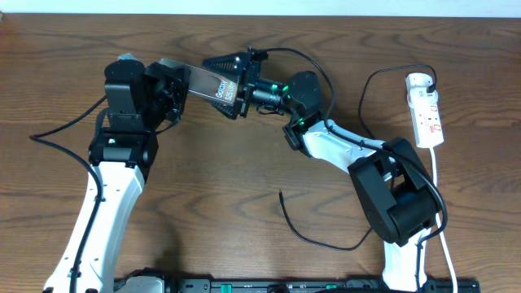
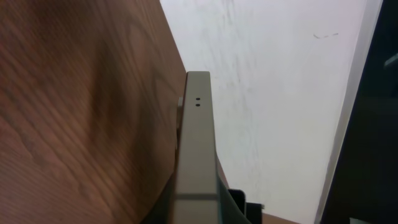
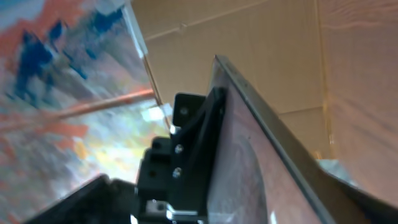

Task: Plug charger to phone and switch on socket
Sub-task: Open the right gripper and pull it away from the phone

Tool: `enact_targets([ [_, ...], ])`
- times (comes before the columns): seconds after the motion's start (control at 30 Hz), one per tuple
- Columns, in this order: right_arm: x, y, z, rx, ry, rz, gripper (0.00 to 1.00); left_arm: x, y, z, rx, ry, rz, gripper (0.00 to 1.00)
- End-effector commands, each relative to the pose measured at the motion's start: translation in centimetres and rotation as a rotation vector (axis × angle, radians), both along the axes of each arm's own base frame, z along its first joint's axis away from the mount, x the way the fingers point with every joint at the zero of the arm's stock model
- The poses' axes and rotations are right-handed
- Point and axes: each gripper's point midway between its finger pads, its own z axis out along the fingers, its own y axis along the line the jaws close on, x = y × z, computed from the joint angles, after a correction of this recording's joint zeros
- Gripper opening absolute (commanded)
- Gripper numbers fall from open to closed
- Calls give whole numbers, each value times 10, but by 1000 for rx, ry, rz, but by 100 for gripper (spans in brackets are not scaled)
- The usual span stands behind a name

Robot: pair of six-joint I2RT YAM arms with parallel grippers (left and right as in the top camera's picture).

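Phone [image 1: 213, 85], raised near far edge; left gripper [image 1: 187, 80] jaws closed on one end, right gripper jaws open at the other. Charger [image 1: 282, 198], plug lying loose toward near edge. Socket [image 1: 425, 110], far right corner.

The left arm [image 1: 110, 195] and right arm [image 1: 338, 146] are meeting at the phone [image 1: 207, 81], which is sitting between them over the back middle of the table [image 1: 212, 163] and barring passage there. The charger [image 1: 282, 203] is looping across the front centre. Bare wood is lying open between the arms, and between the right arm and the socket [image 1: 425, 110], whose white cord [image 1: 444, 228] is trailing along the right edge.
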Motion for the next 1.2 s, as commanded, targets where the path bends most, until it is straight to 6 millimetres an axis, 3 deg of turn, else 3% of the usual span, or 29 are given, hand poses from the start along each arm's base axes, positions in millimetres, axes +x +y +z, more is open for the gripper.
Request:
enact_targets([
  [0.0,-3,2,11,15,-31,3,99,3,0,14,11,-42,-4,7],
  [0.3,-1,0,12,14,-36,5,99,4,6,14,16,-43,9,7],
  [0.87,3,-7,10,7,-37,5,99,7,67,27,-73,-82,61,7],
  [1.17,12,-7,-12,-61,32,-10,99,-2,90,33,-137,-95,25,7],
])
